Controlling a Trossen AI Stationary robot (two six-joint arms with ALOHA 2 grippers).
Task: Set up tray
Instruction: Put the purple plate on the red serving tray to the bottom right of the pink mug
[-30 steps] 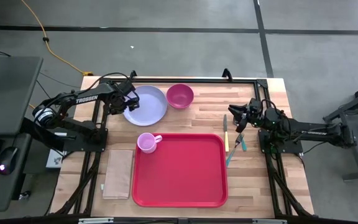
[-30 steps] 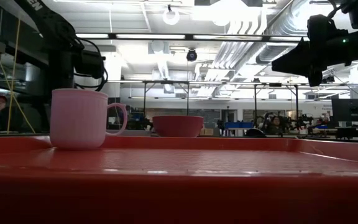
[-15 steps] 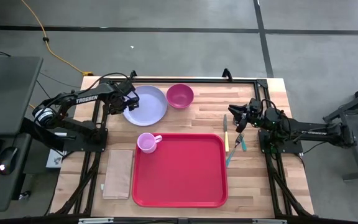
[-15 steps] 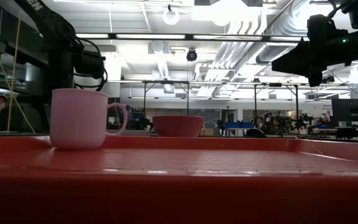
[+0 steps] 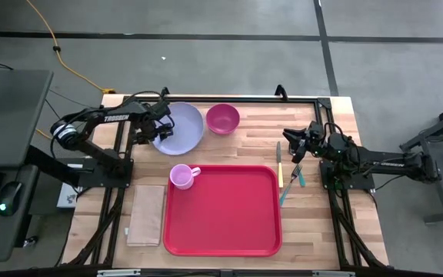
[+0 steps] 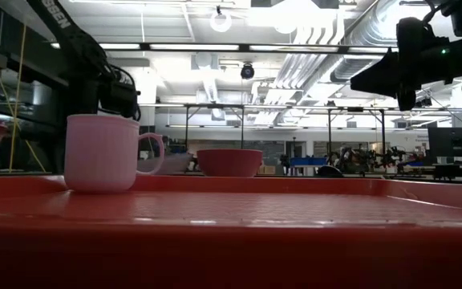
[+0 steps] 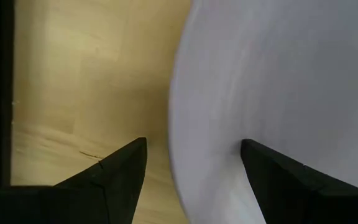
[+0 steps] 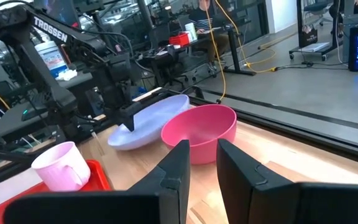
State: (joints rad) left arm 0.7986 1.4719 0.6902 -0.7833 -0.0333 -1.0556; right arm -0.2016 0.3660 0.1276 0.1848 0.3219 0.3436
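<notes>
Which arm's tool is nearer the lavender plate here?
Left. The left tool is at the lavender plate, open with its fingers astride the plate's left rim. The right tool hangs across the table, above the cutlery beside the tray.

My tray (image 5: pixel 229 215) sits at the near middle of the table (image 5: pixel 252 131), with the mug (image 5: pixel 181 176) on its far left corner. The napkin (image 5: pixel 146 215) lies on the table just left of the tray. Behind the mug is the plate (image 5: pixel 183 127), its left rim between the fingers of my left gripper (image 5: pixel 158 129); the bowl (image 5: pixel 223 118) stands just right of the plate. The knife (image 5: pixel 279 164) and fork (image 5: pixel 291 183) lie beside the tray's right edge. My right gripper (image 5: pixel 292 143) hangs above them, right of the bowl.
</notes>
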